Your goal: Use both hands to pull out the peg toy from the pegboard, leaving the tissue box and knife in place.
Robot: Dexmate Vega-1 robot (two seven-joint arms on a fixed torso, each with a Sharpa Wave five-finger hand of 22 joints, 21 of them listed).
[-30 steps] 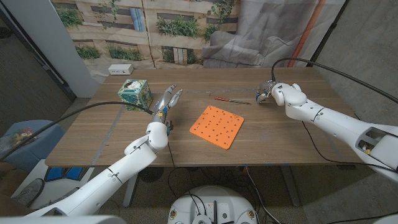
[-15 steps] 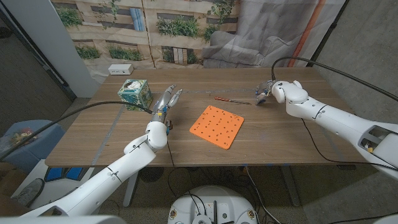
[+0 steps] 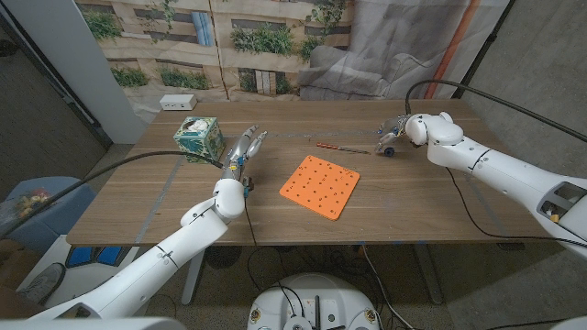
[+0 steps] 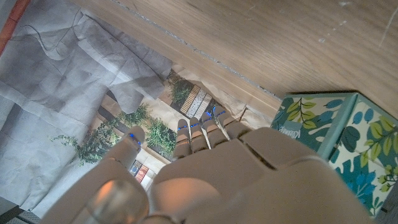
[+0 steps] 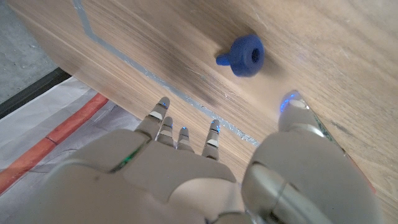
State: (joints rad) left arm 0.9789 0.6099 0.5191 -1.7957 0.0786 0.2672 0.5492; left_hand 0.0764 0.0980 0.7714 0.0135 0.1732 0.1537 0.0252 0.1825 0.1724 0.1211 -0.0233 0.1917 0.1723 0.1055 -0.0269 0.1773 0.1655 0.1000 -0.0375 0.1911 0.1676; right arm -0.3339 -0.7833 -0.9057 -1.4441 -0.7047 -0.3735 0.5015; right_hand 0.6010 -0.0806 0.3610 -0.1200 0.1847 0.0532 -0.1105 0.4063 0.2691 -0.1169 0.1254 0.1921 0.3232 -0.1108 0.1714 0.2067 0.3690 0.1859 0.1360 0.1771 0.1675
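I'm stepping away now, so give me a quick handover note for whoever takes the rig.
Left hand: holds nothing, fingers apart, between the tissue box and the pegboard.
Right hand: holds nothing, fingers apart, above the blue peg toy lying loose on the table.
Knife: behind the pegboard.
Done: the pegboard's holes look empty.
Left: nothing obvious; confirm and retract both hands.

The head view is evenly and softly lit, and the worktop point(image 3: 394, 197) is rendered sharp, with only faint shadows seen under the arms. Straight edges are bowed slightly towards the corners. In the wrist views, the nearby hands point(image 4: 249, 180) point(image 5: 186, 180) are shown soft and out of focus. A dark blurred shadow is cast beside the blue peg toy point(image 5: 244, 56).
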